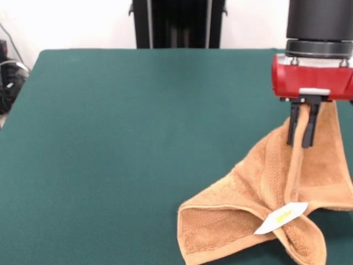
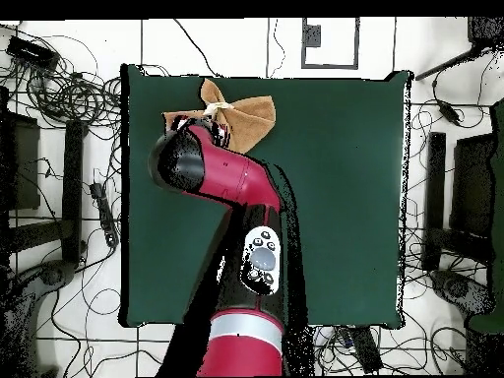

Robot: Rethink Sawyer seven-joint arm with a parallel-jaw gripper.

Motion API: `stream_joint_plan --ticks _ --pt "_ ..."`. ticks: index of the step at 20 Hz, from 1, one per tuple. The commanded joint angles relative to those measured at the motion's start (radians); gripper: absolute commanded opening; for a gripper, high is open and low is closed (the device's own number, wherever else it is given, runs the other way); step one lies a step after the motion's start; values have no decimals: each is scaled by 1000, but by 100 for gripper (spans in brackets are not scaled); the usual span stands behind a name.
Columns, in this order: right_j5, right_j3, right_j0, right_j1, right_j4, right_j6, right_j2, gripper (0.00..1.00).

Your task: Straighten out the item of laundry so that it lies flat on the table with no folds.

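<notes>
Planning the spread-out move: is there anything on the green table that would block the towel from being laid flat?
Nothing visible does. The gripper already pinches a fold of the orange towel, lifting it near one edge of the table. The green cloth beside the towel shows no other objects.

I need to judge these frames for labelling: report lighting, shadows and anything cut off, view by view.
Front view: even, soft light, no glare on the table; only a faint shadow under the towel, whose right side runs off the frame; the gripper is sharp, pinching a raised fold. Overhead view: the arm hides the gripper and part of the towel; the white floor looks bright.
</notes>
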State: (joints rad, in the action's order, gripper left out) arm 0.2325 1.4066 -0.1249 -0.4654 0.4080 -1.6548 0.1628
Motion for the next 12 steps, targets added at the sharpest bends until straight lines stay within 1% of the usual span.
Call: stream_joint_plan --ticks 1,2,3,4,5,6,7,8,10,12 --pt "103 27 78 97 27 -177 -118 0" --pt "173 -40 18 121 16 -205 -14 0" --pt "238 -81 -51 135 16 -270 100 0" --pt "225 -74 -76 135 19 -296 140 0" --pt "148 -16 -29 109 23 -261 55 0" --pt "137 9 6 98 23 -235 6 0" --pt "187 -6 5 86 11 -220 23 0" --pt "263 -25 -16 64 1 -230 68 0" --pt "402 -41 -61 -11 -22 -258 146 0" --pt "488 -31 -93 -73 -29 -292 186 0"
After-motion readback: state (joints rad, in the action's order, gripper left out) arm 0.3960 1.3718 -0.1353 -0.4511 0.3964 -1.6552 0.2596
